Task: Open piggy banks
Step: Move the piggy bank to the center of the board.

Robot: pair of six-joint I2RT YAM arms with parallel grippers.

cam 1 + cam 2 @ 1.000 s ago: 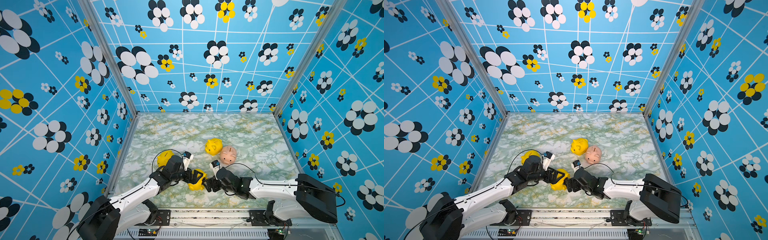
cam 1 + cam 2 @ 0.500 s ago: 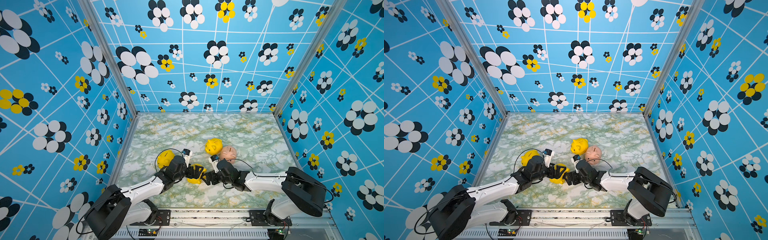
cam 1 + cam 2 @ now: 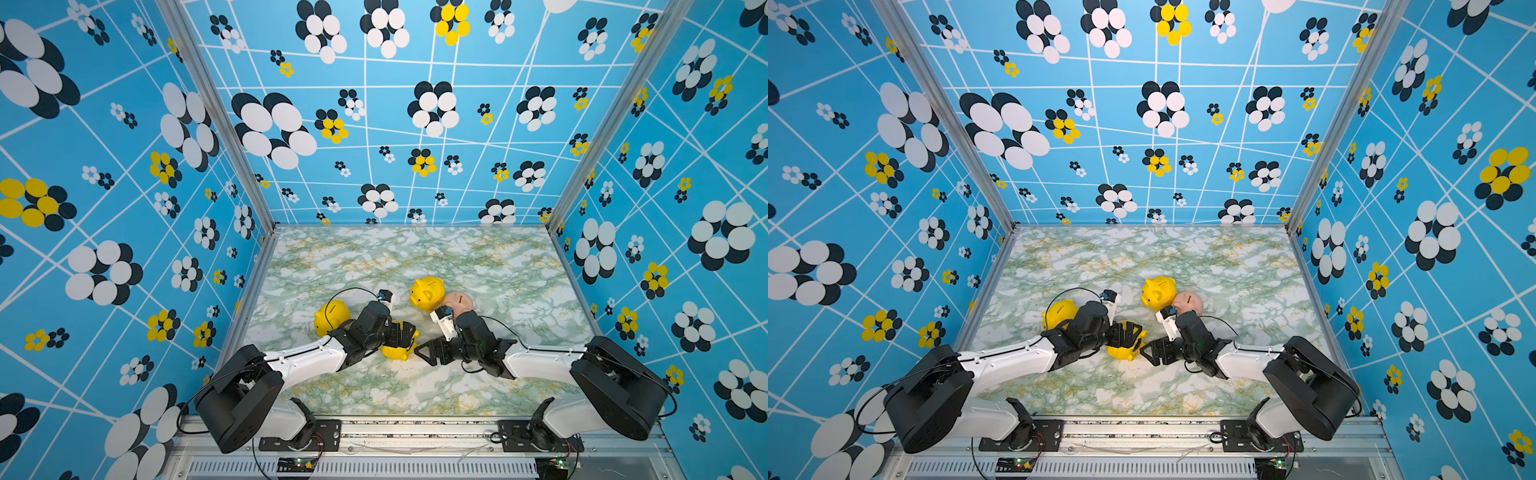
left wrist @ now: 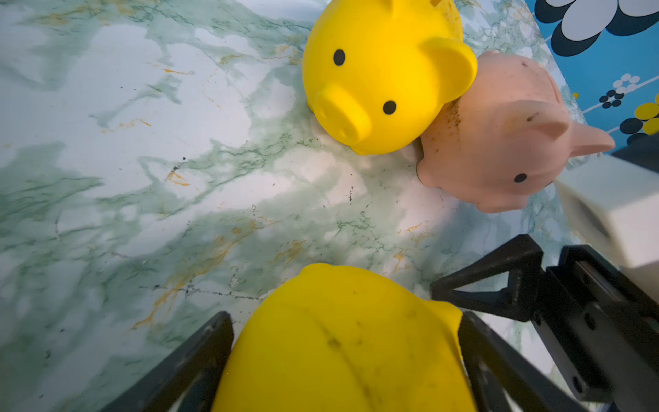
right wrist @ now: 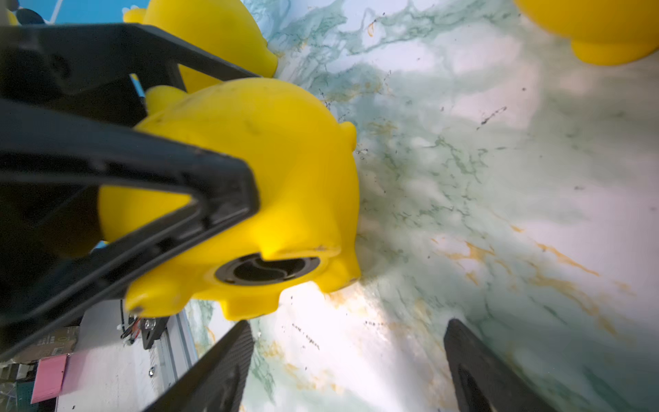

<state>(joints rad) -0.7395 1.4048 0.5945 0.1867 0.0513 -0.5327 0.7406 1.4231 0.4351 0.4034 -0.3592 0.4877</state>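
White left arm point(image 3: 307, 358) low — left tool point(image 3: 402, 336) astride yellow piggy bank point(image 3: 395, 353).

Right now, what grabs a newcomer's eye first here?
The loud blue flowered walls boxing in the marble table hit first. At the table's front middle, the left pincer straddles a yellow piggy bank, tipped with its black belly plug exposed, beside the open, empty right pincer. Behind them, another yellow bank and a pink piggy bank sit touching.
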